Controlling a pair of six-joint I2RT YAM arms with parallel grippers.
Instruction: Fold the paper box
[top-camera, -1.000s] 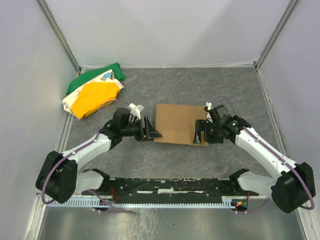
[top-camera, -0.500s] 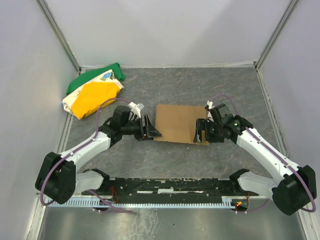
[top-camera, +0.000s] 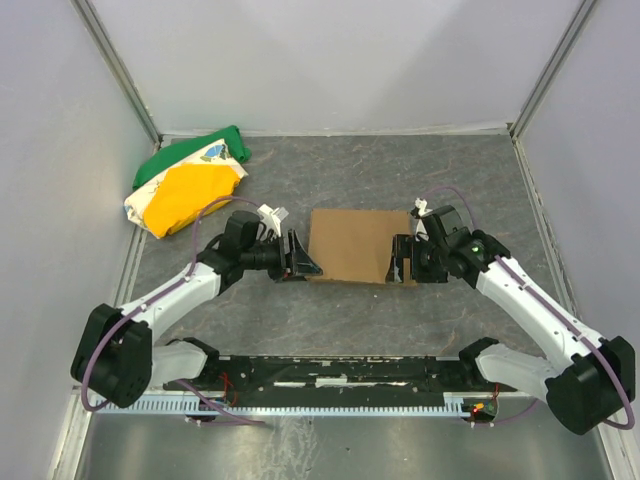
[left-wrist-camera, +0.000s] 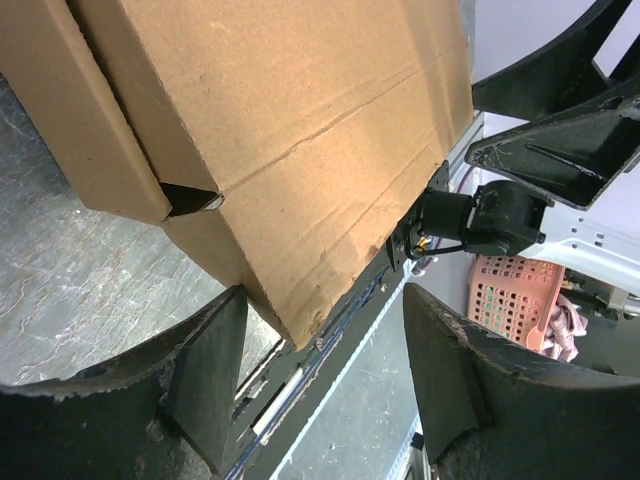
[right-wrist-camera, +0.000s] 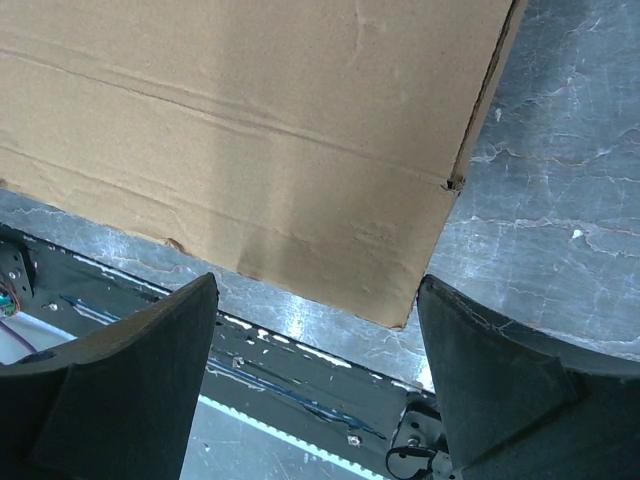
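**Both arms at the box's lower corners, fingers apart**

In the top view the paper box (top-camera: 352, 243) lies in the middle of the grey tabletop (top-camera: 350, 170), a flat brown rectangle between the two arms. The left fingers (top-camera: 301, 260) sit at its lower left corner and the right fingers (top-camera: 402, 264) at its lower right corner, both low over the tabletop.

The left wrist view shows the left fingers (left-wrist-camera: 205, 370) spread apart, with a corner of the box (left-wrist-camera: 300, 110) reaching down into the gap between them. The finger at the lower left of that frame is just beside the cardboard edge; whether it touches cannot be told. At the upper left, a side panel stands out from the main face, with a dark slot under it.

The right wrist view shows the right fingers (right-wrist-camera: 120, 385) spread wide, with the box's (right-wrist-camera: 250, 130) edge and corner just above the gap and nothing clamped.

A green, yellow and white cloth bundle (top-camera: 188, 185) lies at the upper left of the top view, well apart from the box.
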